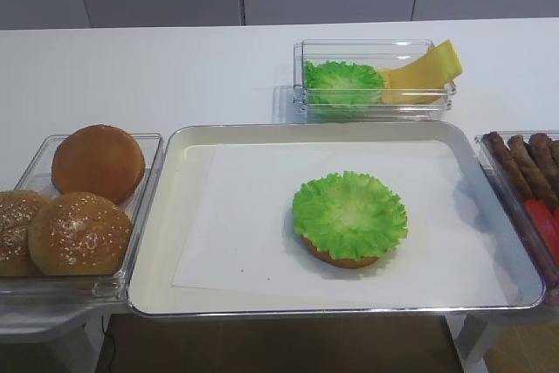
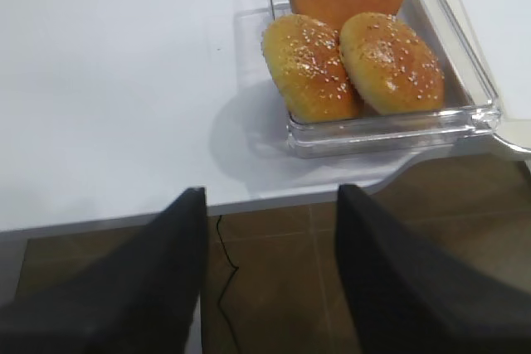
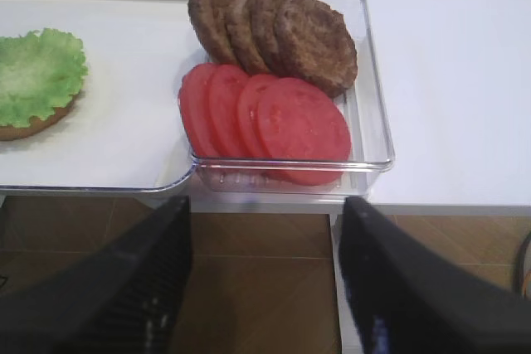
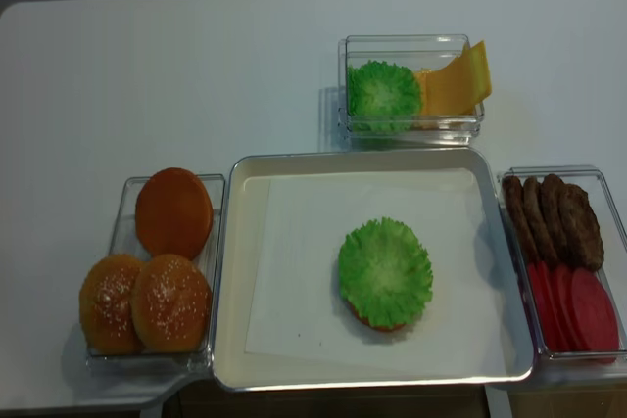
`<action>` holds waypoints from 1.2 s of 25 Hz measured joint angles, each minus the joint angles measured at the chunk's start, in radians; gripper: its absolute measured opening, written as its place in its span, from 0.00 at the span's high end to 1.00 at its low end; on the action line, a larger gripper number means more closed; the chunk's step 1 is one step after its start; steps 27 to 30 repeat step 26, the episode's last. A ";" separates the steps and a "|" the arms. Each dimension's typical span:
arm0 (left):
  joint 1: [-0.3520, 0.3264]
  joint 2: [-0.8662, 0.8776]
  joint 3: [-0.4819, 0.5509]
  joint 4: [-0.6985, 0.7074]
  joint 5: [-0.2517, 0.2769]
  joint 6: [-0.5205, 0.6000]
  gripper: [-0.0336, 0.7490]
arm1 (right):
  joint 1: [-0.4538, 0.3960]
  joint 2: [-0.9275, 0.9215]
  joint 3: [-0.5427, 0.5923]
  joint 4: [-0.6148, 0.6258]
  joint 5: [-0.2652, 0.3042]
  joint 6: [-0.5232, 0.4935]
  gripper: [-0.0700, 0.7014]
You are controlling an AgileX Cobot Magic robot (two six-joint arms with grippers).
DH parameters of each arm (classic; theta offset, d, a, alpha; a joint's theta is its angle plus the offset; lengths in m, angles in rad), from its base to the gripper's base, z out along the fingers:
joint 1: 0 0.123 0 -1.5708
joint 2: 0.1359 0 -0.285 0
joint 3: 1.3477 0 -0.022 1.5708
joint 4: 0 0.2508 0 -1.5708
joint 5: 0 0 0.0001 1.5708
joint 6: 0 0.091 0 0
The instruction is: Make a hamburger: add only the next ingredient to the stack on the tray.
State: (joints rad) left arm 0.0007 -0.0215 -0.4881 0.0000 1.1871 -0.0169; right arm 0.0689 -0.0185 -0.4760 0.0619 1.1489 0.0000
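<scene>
A bright green ruffled lettuce leaf (image 1: 349,213) (image 4: 384,271) lies on top of the stack, a flat bun bottom whose golden rim (image 1: 345,259) (image 3: 33,126) peeks out beneath it. The stack sits near the centre of the silver tray (image 1: 175,141) with its white paper liner. Neither gripper shows in the two exterior views. In the right wrist view my right gripper (image 3: 265,205) hangs open and empty below the table's front edge, facing the patty bin. My left gripper (image 2: 272,192) is likewise open and empty below the edge, near the bun bin.
A clear bin behind the tray holds another lettuce leaf (image 1: 343,83) and yellow cheese slices (image 1: 428,72). Left of the tray a bin holds three domed buns (image 1: 87,198). On the right, a bin carries brown patties (image 3: 282,31) and tomato slices (image 3: 274,118).
</scene>
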 joint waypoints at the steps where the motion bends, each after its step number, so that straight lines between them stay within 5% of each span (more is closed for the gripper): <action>1: 0.000 0.000 0.000 0.000 0.000 0.000 0.48 | -0.002 0.000 0.000 0.000 0.000 0.000 0.36; 30: 0.000 0.000 0.000 0.000 0.000 0.000 0.48 | -0.002 0.000 0.000 0.000 0.000 0.000 0.36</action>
